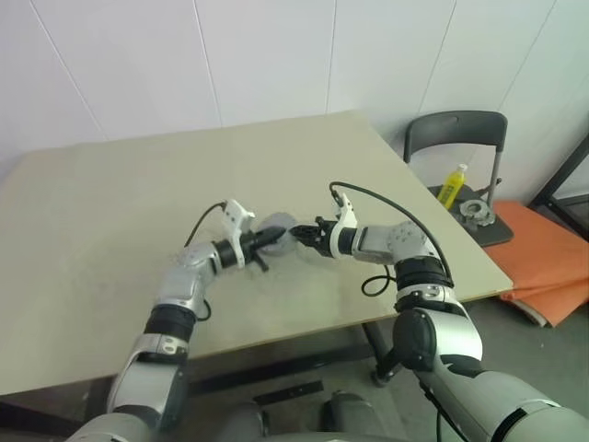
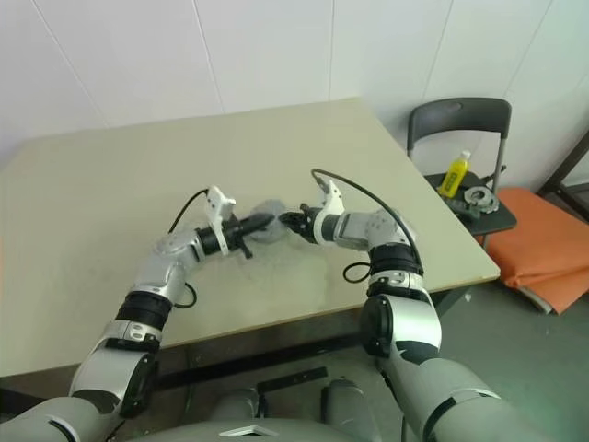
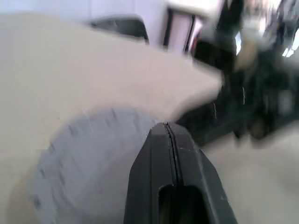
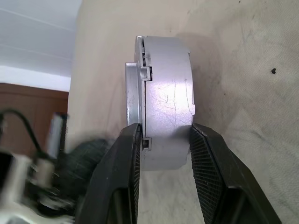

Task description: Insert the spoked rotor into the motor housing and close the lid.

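The right pincer (image 4: 161, 154) clamps the round silver metal motor housing (image 4: 166, 102) with one flat face up; the left pincer (image 3: 170, 140), pressed together, lies at its nine o'clock.

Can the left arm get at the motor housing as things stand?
Probably yes: the left pincer, fingers shut, is already beside the motor housing, which the right pincer clamps across its flat faces above the table, its rim unobstructed.

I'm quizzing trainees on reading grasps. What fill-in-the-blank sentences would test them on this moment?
1. The right end effector grips the motor housing across its ____ faces.
2. The left end effector, next to the housing, has its fingers ____.
3. A yellow bottle stands on the dark ____ beside the table.

Missing words: flat; shut; chair
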Available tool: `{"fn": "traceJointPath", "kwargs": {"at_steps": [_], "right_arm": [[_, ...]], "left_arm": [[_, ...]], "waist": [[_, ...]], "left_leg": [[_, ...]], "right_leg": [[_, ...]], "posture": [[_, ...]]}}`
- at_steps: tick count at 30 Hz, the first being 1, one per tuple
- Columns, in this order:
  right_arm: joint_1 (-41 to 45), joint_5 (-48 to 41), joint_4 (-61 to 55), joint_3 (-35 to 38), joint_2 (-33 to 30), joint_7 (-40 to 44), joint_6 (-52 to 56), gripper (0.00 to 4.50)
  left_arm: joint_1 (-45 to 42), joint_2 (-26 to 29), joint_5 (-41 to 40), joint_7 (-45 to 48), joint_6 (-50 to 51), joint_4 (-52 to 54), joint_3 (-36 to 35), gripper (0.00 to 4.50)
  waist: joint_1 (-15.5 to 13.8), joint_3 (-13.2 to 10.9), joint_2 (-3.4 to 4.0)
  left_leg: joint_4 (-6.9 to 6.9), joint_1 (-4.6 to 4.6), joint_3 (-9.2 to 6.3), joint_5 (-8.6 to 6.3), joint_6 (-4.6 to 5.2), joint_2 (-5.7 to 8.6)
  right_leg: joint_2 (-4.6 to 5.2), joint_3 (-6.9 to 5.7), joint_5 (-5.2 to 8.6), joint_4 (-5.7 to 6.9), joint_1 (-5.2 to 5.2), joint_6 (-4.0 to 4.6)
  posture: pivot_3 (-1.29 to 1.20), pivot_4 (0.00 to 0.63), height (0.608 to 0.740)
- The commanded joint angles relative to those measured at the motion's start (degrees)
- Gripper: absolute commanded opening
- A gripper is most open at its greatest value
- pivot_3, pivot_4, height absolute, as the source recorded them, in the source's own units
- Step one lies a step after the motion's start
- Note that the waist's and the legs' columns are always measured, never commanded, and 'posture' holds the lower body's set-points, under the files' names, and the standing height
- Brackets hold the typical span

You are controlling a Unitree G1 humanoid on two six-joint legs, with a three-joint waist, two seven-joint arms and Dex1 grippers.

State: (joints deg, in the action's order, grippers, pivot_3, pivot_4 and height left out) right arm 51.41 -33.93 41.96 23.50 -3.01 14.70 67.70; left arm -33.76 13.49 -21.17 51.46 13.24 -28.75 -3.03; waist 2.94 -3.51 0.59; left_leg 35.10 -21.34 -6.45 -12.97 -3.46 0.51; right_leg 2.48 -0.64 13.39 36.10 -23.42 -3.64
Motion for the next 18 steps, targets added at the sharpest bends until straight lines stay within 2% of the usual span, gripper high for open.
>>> {"fn": "traceJointPath", "kwargs": {"at_steps": [1,9,18], "right_arm": [[-0.3,1.2,0.7,-1.9,0.4,-0.3,0.3,1.25],[0.0,0.8,0.9,-2.7,0.4,1.6,0.1,1.25],[0.5,0.3,0.5,-3.5,0.4,4.0,0.1,1.25]], "left_arm": [[-3.9,0.4,-10.4,-2.3,12.6,4.3,-7.0,0.00],[-4.6,1.8,-21.7,-10.2,36.1,3.3,-15.5,0.00],[2.0,3.1,-28.5,-17.5,47.3,8.0,-23.1,0.00]], "waist": [[0.4,0.0,0.00],[1.2,0.0,0.00],[1.3,0.0,-0.01]], "left_leg": [[0.00,0.01,0.00,0.00,0.00,0.00],[-0.01,0.01,-0.01,0.00,0.00,0.01],[-0.04,0.03,-0.01,0.00,0.00,0.00]], "right_leg": [[-0.01,0.00,0.00,0.00,0.00,0.00],[0.00,0.01,-0.06,-0.03,0.04,-0.12],[-0.01,0.01,0.00,-0.01,0.01,-0.02]], "posture": [[0.00,0.000,0.740],[0.00,0.000,0.740],[0.00,0.000,0.740]]}}
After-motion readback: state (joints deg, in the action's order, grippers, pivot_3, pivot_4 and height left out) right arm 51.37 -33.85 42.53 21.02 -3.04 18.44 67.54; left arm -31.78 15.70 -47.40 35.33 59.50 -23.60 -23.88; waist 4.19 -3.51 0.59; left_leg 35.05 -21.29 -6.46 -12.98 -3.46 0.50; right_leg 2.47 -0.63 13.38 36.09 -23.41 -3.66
